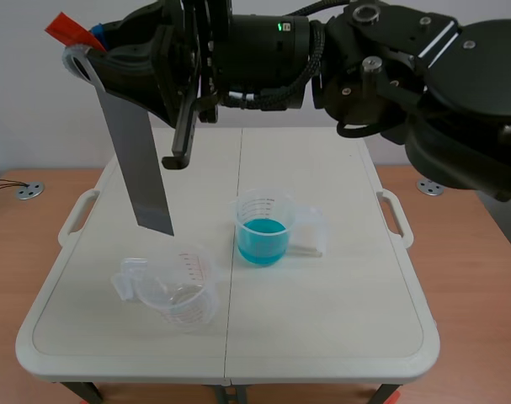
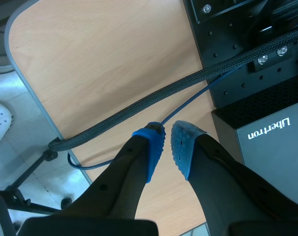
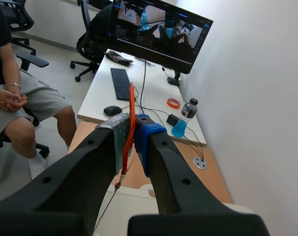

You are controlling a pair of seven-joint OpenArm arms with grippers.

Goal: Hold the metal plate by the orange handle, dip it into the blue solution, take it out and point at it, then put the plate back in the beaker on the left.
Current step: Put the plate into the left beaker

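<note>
Orange handle [image 1: 66, 27]: largely hidden inside right pincer [image 1: 98, 42], upper left. Left beaker [image 1: 184, 295] gradations: illegible. Bench [image 1: 339, 311] legs: cropped, bottom edge.

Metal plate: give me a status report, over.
Right gripper shut on orange handle. Left gripper shut, empty. Metal plate hangs raised, clear of empty beaker and blue solution beaker. Nothing in the way.

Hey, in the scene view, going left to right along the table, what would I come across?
Grey disc → left table handle → empty beaker → beaker of blue solution → right table handle → second grey disc.
</note>
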